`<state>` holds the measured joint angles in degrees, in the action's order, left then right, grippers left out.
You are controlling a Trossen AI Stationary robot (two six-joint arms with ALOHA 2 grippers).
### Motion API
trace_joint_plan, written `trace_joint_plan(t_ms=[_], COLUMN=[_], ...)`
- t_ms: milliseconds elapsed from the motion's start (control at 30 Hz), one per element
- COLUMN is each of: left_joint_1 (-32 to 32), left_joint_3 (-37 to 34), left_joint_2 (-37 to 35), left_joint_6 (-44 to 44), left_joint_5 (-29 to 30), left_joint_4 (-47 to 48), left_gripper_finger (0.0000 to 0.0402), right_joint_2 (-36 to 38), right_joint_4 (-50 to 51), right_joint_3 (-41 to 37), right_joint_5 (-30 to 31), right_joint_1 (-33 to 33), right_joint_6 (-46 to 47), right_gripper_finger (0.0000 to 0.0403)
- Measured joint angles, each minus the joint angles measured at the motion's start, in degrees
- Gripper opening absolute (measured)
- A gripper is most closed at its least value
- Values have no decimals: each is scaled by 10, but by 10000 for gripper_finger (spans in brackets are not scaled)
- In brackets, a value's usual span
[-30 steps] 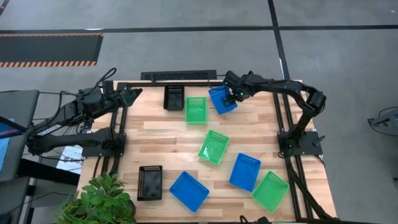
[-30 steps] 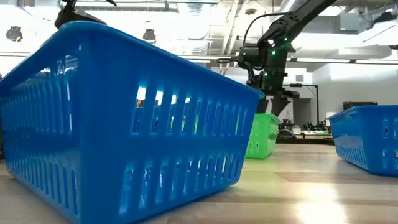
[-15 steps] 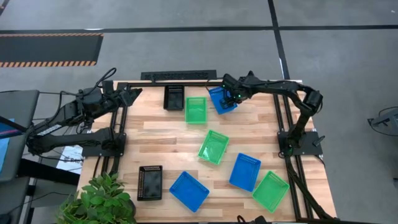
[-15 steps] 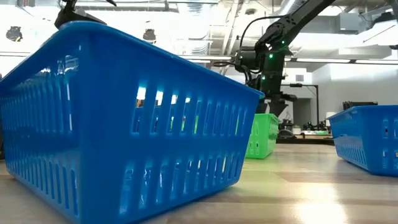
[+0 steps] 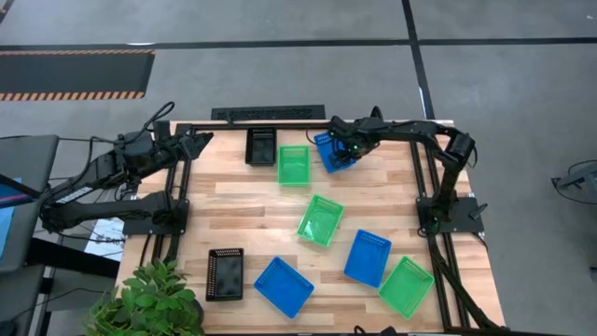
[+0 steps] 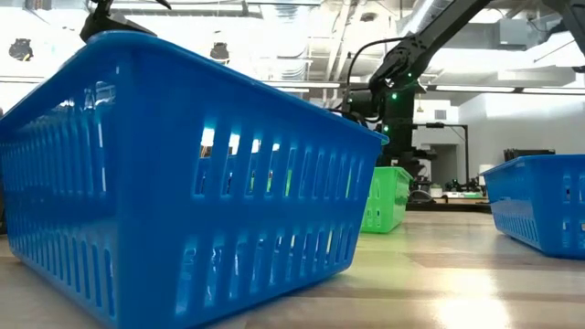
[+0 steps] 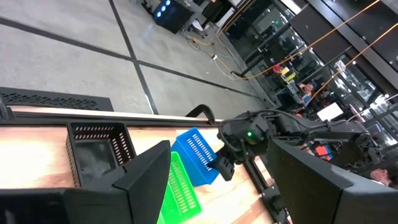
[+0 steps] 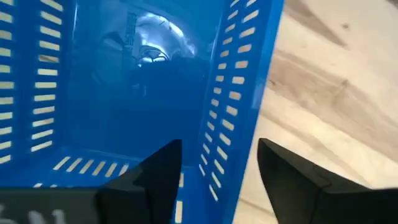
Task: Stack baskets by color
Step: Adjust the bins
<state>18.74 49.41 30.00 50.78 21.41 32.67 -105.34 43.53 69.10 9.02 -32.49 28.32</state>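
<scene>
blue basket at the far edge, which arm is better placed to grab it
The right. Its right gripper is already over the blue basket, fingers open astride the basket's side wall. The left gripper sits open at the table's far left corner, farther off, with a black basket and green basket between.

Your wooden table carries eight baskets: black, green and blue along the far edge, green mid-table, and black, blue, blue, green along the near edge.
</scene>
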Motion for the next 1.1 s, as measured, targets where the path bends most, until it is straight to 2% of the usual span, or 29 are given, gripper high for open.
trace_joint_plan(t_ms=[100,300,333,500,767,1100], left_joint_1=[0,0,0,0,0,0], left_joint_3=[0,0,0,0,0,0], left_joint_2=[0,0,0,0,0,0], left_joint_6=[0,0,0,0,0,0], left_joint_5=[0,4,4,0,0,-1], left_joint_4=[0,0,0,0,0,0], left_gripper_finger=[256,256,256,256,256,256], right_joint_2=[2,4,5,5,5,8], right_joint_4=[11,32,34,64,102,131], right_joint_3=[0,1,1,2,1,-1], right_joint_5=[0,-2,-3,-6,-3,26], right_joint_1=[2,2,2,-8,-21,-24], right_joint_6=[17,34,48,119,139,136], right_gripper_finger=[165,27,16,28,17,128])
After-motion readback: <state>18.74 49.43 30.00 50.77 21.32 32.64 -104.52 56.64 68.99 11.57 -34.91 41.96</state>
